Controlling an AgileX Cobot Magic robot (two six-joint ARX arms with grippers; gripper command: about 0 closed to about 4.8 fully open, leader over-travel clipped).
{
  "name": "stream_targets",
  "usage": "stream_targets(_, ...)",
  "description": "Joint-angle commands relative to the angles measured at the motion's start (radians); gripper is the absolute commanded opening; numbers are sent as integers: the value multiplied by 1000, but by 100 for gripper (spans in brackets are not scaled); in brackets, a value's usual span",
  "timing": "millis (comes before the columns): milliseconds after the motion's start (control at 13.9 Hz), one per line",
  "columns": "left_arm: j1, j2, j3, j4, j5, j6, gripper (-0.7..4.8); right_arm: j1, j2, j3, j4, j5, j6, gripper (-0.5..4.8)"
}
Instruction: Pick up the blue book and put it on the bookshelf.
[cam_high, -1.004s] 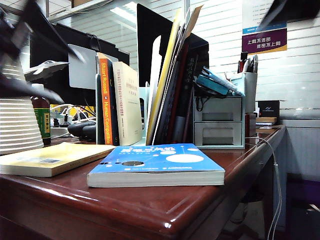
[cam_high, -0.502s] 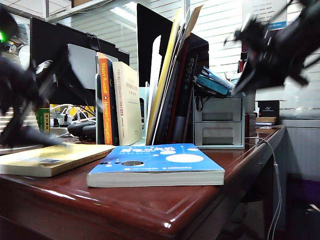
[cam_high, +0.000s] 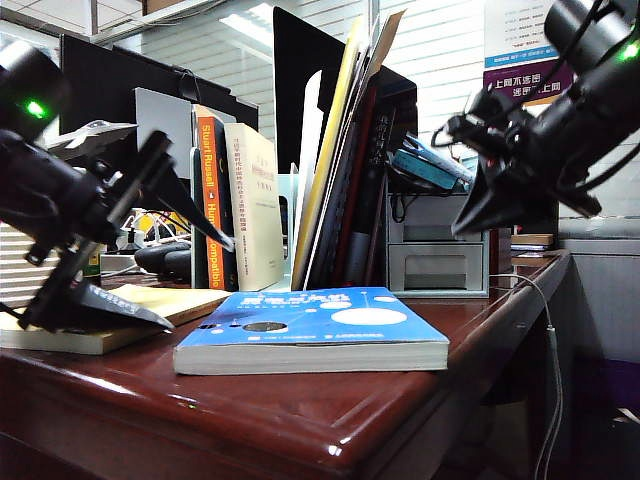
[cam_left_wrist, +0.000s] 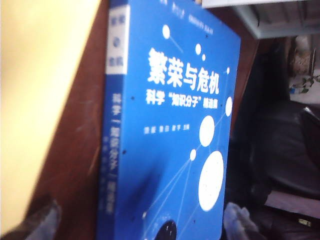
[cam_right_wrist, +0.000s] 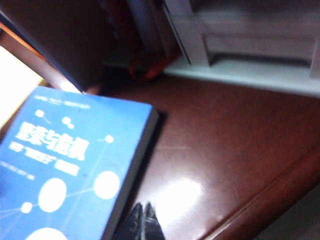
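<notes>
Hovering with its fingers spread wide apart and holding nothing, the left gripper (cam_high: 125, 240) is hanging just above the pale yellow paperback (cam_high: 175, 301), which is lying flat on the dark wooden desk (cam_high: 300, 410). Just beside that gripper, toward the middle of the desk, the blue book (cam_high: 320, 325) is lying flat, cover up, near the front edge; in the left wrist view the blue book (cam_left_wrist: 170, 130) is filling the space below the fingers. On the book's far side the right gripper (cam_high: 478, 205) is hanging in the air with its fingers pressed together on nothing, and in the right wrist view its closed tips (cam_right_wrist: 145, 220) are sitting just off the book's edge over bare wood. Behind both grippers the bookshelf (cam_high: 300, 170) is standing, already carrying the orange-spined book (cam_high: 212, 205) and leaning folders (cam_high: 350, 150). Beyond the right gripper the grey drawer organizer (cam_high: 438, 245) is standing beside the shelf.
</notes>
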Motion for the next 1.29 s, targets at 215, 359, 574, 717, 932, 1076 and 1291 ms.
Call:
stream_targets(215, -11, 41, 32, 9, -40, -2, 445, 24, 63, 4, 18, 15, 1, -1)
stream_targets(359, -13, 41, 32, 0, -64, -3, 445, 28, 92, 4, 19, 27, 1, -1)
stream_targets(574, -19, 42, 32, -13, -100, -2, 445, 43, 135, 4, 32, 27, 1, -1)
stream_targets(717, -24, 45, 32, -13, -101, 1, 445, 74, 164, 4, 55, 24, 1, -1)
stream_targets(932, -24, 49, 32, -21, -111, 2, 445, 118, 197, 5, 62, 21, 1, -1)
stream_targets(1076, -24, 60, 32, -26, -96, 2, 445, 129, 212, 5, 61, 18, 1, -1)
stream_targets(1291, -27, 76, 32, -36, -95, 10, 445, 130, 214, 6, 60, 17, 1, -1)
